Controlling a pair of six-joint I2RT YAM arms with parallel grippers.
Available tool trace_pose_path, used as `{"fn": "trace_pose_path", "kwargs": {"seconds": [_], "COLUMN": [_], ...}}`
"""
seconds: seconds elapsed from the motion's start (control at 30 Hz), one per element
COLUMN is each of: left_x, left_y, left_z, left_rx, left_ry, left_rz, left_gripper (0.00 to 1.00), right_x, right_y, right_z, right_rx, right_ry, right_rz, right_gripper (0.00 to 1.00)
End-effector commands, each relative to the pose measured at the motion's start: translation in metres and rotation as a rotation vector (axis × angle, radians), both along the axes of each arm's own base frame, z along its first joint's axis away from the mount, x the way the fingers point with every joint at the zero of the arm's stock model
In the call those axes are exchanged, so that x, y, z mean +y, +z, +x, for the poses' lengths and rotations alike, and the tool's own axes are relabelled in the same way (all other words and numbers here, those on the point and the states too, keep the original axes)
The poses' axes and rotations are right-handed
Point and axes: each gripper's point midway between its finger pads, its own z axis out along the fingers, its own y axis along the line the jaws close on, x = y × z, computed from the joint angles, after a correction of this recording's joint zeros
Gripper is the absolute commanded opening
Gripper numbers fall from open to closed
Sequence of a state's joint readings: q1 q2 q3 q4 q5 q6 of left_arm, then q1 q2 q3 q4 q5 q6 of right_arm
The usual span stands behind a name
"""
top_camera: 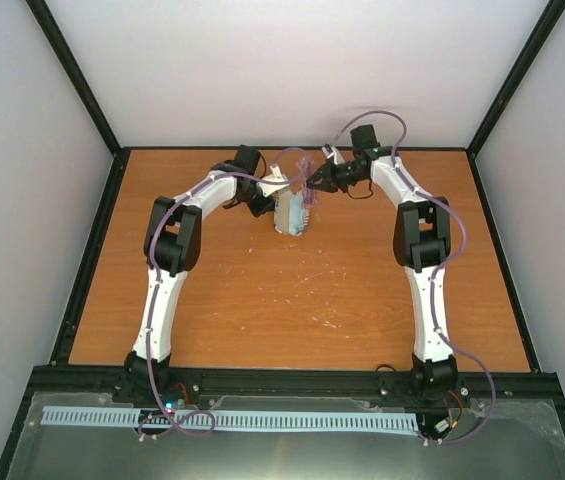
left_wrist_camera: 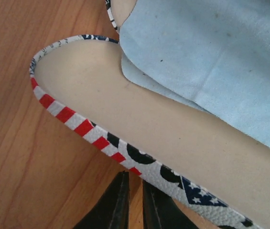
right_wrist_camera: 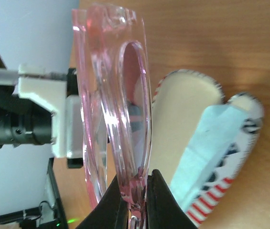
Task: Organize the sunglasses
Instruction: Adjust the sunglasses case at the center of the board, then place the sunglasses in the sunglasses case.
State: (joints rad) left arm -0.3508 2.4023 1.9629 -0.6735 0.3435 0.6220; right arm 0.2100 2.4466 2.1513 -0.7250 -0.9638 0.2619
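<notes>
Right hand (right_wrist_camera: 134, 183): over the far centre of the table (top_camera: 292, 300), clamped on the sunglasses (right_wrist_camera: 125, 95).
Left hand (left_wrist_camera: 135, 181): narrow, at the case (left_wrist_camera: 139, 124) rim; grip unclear.
Sunglasses: clear pink, just above the case.
Case: flag-print, open.

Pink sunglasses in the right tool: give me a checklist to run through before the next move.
1. Grip of the right tool on the pink translucent plastic sunglasses: ok, its fingers clamp the frame.
2. Mouth of the stars-and-stripes soft pouch open: ok, it gapes.
3. Mouth free of obstruction: not ok, the light blue cloth covers part of the lining.
4. Hold of the left tool on the pouch: cannot tell, it sits by the rim with contact hidden.
5. Sunglasses lined up over the mouth: cannot tell.
</notes>
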Motion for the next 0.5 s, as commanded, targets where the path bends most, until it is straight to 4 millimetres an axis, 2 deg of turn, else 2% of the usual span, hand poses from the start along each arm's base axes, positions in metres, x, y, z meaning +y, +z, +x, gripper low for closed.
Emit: {"fn": "trace_pose_path", "kwargs": {"seconds": [0.0, 0.2, 0.47], "left_x": [-0.004, -0.007, -0.008], "left_y": [0.027, 0.039, 0.055], "left_z": [0.017, 0.019, 0.014], "left_rx": [-0.076, -0.097, -0.130], "left_ry": [0.012, 0.010, 0.010], "left_rz": [-0.040, -0.066, -0.101], "left_gripper": [0.12, 0.12, 0.14], "right_x": [0.027, 0.041, 0.040], "right_y": [0.036, 0.024, -0.004], "right_z": [-0.035, -0.048, -0.039], "right_rx": [0.025, 0.154, 0.230], "right_ry": [0.083, 0.038, -0.077], "right_rz": [0.039, -0.016, -0.120], "right_gripper": [0.03, 0.03, 0.03]}}
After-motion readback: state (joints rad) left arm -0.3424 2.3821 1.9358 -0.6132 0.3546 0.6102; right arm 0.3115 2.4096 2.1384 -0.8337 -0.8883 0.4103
